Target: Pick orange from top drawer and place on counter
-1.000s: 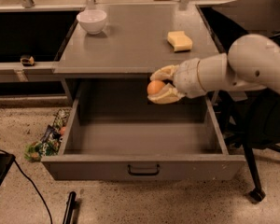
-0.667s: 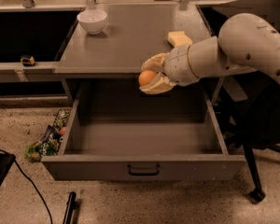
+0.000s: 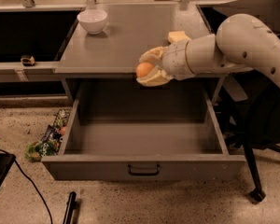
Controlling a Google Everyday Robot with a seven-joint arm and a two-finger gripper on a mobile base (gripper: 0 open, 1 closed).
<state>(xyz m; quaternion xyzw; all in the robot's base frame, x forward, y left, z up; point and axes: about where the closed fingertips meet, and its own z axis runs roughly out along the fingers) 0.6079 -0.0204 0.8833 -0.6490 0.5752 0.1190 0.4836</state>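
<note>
The orange (image 3: 143, 69) is small and round and sits between the cream fingers of my gripper (image 3: 147, 69), which is shut on it. The gripper holds it at the front edge of the grey counter (image 3: 130, 36), just above the counter's level. The top drawer (image 3: 144, 164) is pulled fully out below, with a flat grey front and a small black bar handle (image 3: 143, 170). Its inside shows nothing in it. My white arm (image 3: 242, 45) reaches in from the right.
A white bowl (image 3: 92, 20) stands at the counter's back left. A yellow sponge (image 3: 178, 36) lies on the counter just behind the gripper. Litter (image 3: 49, 136) lies on the speckled floor left of the drawer. A black chair base (image 3: 259, 171) stands to the right.
The gripper has risen with the orange and moved left and up to the counter's front edge.
</note>
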